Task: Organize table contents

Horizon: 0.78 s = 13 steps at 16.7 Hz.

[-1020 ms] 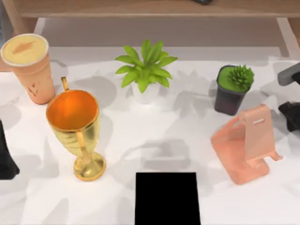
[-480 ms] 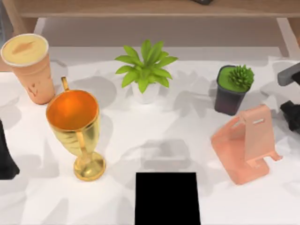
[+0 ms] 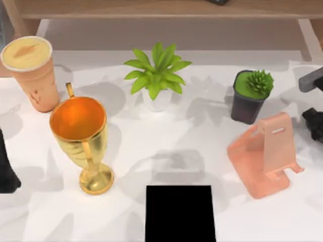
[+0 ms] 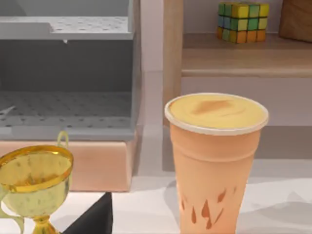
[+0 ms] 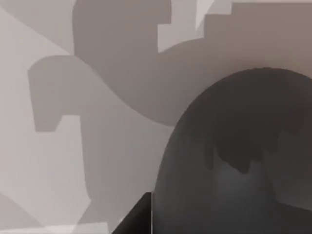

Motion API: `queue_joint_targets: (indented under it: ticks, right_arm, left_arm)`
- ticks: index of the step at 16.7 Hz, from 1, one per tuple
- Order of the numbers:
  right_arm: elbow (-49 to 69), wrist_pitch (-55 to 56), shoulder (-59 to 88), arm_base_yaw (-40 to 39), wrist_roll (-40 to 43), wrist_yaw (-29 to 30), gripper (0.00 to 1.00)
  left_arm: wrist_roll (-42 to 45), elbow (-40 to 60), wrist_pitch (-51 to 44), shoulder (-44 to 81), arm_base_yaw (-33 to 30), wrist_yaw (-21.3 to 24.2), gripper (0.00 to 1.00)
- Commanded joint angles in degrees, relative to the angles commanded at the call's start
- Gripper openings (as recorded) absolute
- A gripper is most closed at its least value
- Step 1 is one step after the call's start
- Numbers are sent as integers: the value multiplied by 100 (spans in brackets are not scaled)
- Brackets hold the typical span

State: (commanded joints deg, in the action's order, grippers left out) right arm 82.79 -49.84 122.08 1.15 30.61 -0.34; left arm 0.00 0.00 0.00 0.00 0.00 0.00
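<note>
Right gripper (image 3: 315, 123) at the table's (image 3: 166, 146) right edge, low over the grey mouse (image 5: 239, 161); wrist view has the mouse's dome close underneath. Can't tell how wide my fingers stand or whether they hold anything. Left gripper (image 3: 6, 171) parked at the left edge, facing the cup (image 3: 31, 71) in the far-left corner, beside the goblet (image 3: 81, 136). Judgement: mouse pickup is in hand. Centre on the dome, straddle its narrow flanks, descend slowly; the curved shell may slip.
</note>
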Motion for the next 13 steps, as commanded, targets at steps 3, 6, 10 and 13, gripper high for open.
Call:
queue_joint_targets:
  ticks: [3, 6, 10, 13]
  right_arm:
    - [373, -405, -128, 3, 17, -2, 0]
    - [853, -1295, -279, 7, 22, -3, 0]
    - [1402, -2002, -572, 13, 21, -5, 0]
    - [1426, -2027, -596, 14, 19, -5, 0]
  left_arm:
    - [0, 0, 0, 0, 0, 0, 100]
    - [0, 0, 0, 0, 0, 0, 100]
    - [0, 0, 0, 0, 0, 0, 100]
    - [0, 0, 0, 0, 0, 0, 100]
